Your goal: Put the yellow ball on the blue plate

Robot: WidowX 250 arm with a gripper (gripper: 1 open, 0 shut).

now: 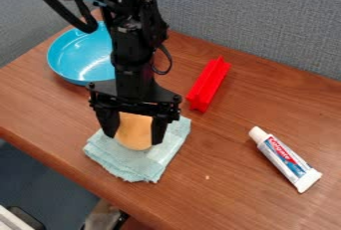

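Observation:
The yellow ball (135, 132) rests on a pale teal folded cloth (136, 152) near the table's front edge. My gripper (134, 135) has come down over the ball, its black fingers (104, 124) standing open on either side of it. I cannot tell whether the fingers touch the ball. The blue plate (83, 58) sits at the back left of the table, partly hidden behind my arm (131, 35).
A red block (208, 83) lies just right of my arm, behind the cloth. A white toothpaste tube (286, 157) lies at the front right. The wooden table (253, 105) ends close in front of the cloth.

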